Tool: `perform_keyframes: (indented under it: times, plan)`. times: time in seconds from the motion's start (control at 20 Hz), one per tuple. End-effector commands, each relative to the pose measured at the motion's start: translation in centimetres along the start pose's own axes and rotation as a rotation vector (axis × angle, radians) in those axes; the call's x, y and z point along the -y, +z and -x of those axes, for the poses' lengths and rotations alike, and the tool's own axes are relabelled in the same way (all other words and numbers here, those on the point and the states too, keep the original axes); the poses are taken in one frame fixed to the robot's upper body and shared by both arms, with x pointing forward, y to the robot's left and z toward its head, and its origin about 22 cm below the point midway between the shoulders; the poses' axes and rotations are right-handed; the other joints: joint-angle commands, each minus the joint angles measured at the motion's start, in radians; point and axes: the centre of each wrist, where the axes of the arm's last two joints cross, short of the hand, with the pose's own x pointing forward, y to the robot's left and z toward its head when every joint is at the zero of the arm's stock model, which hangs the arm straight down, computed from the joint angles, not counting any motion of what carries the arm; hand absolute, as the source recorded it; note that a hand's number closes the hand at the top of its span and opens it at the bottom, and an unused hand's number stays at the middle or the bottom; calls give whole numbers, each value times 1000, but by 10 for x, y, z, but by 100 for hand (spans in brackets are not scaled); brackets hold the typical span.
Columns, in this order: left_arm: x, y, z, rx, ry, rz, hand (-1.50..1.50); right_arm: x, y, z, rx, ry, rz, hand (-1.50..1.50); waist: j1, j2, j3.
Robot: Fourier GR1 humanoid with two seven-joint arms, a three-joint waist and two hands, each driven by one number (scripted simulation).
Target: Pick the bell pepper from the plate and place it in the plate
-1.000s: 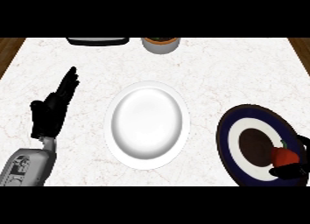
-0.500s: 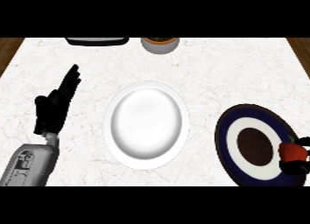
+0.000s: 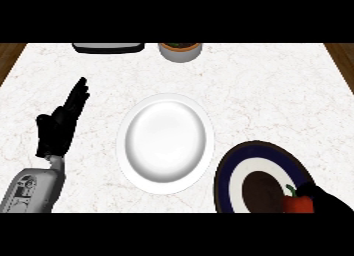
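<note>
The bell pepper (image 3: 297, 204), judged light and slippery, is best taken round its body; whether the right hand (image 3: 329, 201) grasps it cannot be told.

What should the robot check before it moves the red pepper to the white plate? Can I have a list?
1. Red bell pepper in sight at the dark blue round plate: ok.
2. Right robot hand right next to the pepper: ok.
3. Pepper held properly: cannot tell.
4. White round plate has bare room: ok.
5. Left robot hand open, off to the side: ok.
</note>
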Motion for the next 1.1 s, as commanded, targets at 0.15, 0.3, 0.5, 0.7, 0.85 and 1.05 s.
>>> perform_keyframes:
  times: [0.15,0.3,0.5,0.7,0.85,1.05]
  plan:
    - [-4,-6,-10,-5,0,-8,0,30,35,-30,238,-79,340,150,-2,-2,3]
    - [2,1,-6,-11,-6,-2,0,43,63,-45,345,-156,446,150,-3,-4,3]
    - [3,4,0,-3,-15,9,0,67,75,-67,479,-159,516,150,16,3,3]
    - [-2,3,-13,-15,-1,17,0,86,107,-89,590,-249,493,150,25,2,3]
    - [0,-4,-9,13,-14,0,0,67,105,-135,619,-279,415,150,30,7,3]
    - [17,-10,-4,6,-2,13,0,57,77,-190,600,-293,325,150,32,11,4]
